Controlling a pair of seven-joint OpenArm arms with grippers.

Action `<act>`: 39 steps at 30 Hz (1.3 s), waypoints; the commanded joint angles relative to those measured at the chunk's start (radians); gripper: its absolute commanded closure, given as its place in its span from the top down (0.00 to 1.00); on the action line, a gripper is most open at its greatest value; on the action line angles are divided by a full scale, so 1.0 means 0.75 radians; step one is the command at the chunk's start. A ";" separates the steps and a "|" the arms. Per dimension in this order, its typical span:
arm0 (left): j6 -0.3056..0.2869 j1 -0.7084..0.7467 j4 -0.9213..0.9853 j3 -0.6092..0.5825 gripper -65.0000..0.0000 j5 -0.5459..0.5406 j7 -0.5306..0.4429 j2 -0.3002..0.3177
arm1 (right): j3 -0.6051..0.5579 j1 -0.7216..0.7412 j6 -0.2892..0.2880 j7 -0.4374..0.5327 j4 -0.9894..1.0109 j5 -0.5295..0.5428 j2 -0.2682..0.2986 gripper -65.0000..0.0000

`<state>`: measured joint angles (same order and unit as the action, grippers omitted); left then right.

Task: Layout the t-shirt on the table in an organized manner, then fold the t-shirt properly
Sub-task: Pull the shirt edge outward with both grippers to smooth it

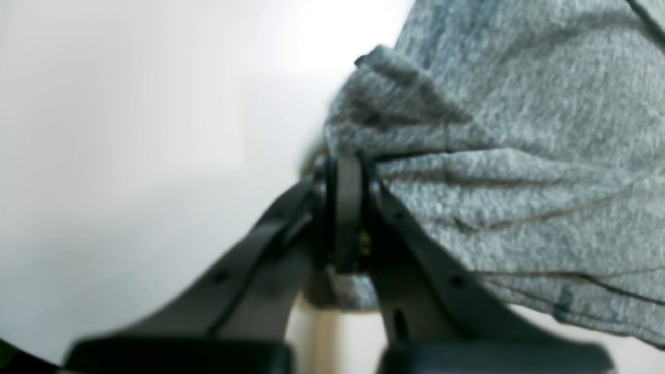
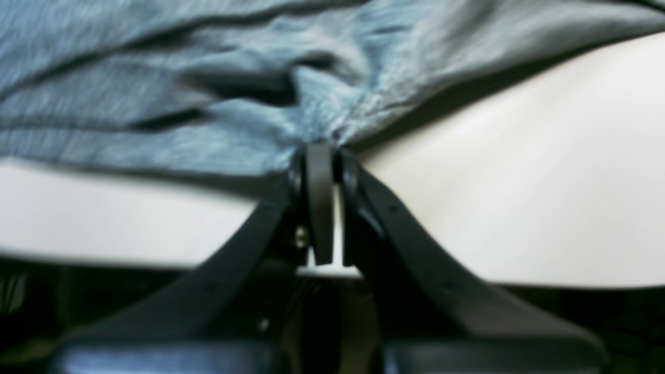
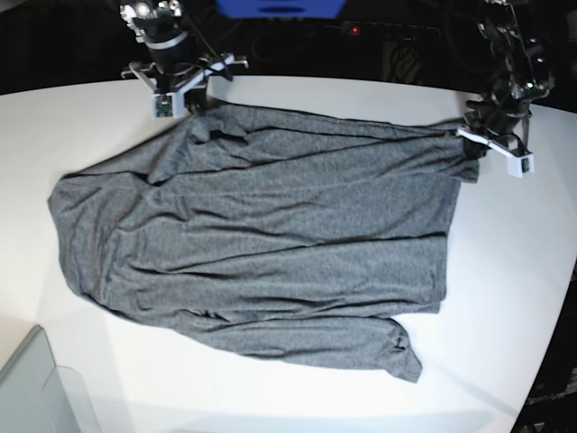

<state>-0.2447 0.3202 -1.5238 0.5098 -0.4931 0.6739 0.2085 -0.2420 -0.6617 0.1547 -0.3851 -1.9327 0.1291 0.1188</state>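
Where the left pincer meets cloth, its jaws are pressed together on a bunched fold at the edge of the t-shirt, and in the base view this same left pincer sits at the far right corner of the garment. The right pincer is likewise clamped tight on a gathered pinch of the t-shirt; in the base view the right pincer stands at the far left, where the cloth rises to a peak near the back rim of the table.

From both pincers the t-shirt lies toward the near side of the scene, its far edge strung between the two grips and running left to right. That is also its long axis: the body spreads wide across the table, with a rounded heap at the left end and a straighter edge at the right. A sleeve lies along the near edge, ending in a cuff at the near right. Wrinkles run lengthwise, so the cloth looks slack rather than taut.

Each arm is nearest its own far corner; neither reaches the near edge. Bare table shows to the near right and along the near side, giving room to draw the cloth nearward. At the near left, a translucent bin crowds the corner. Behind both pincers the table's far rim is close, so there is little room to pull back.
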 commanded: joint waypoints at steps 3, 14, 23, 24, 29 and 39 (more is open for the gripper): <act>0.004 -0.005 -0.013 0.015 0.00 0.004 -0.010 0.038 | -0.063 -0.007 -0.001 0.032 0.006 -0.001 0.002 0.00; 0.004 -0.011 -0.021 0.150 0.00 0.004 0.003 0.083 | -0.135 -0.027 0.001 0.032 0.076 -0.001 0.002 0.00; 0.004 -0.015 -0.025 0.142 0.00 0.004 0.003 0.075 | -0.141 -0.037 0.001 0.064 0.064 -0.001 0.000 0.00; 0.004 -0.019 -0.025 0.142 0.00 0.002 0.005 0.073 | -0.141 -0.037 0.001 0.079 0.064 -0.001 0.000 0.00; 0.002 -0.019 -0.027 0.080 0.00 0.002 0.005 0.079 | -0.141 -0.037 0.001 0.085 0.068 -0.001 0.000 0.00; -0.190 -0.009 -0.128 0.066 0.00 0.008 0.005 0.052 | -0.141 -0.033 0.001 0.085 0.074 -0.001 0.000 0.00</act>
<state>-0.3820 0.3176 -1.6032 0.5545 -0.4751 0.6991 0.2398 -0.3454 -0.6796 0.1551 -0.3431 -1.8641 0.1284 0.1184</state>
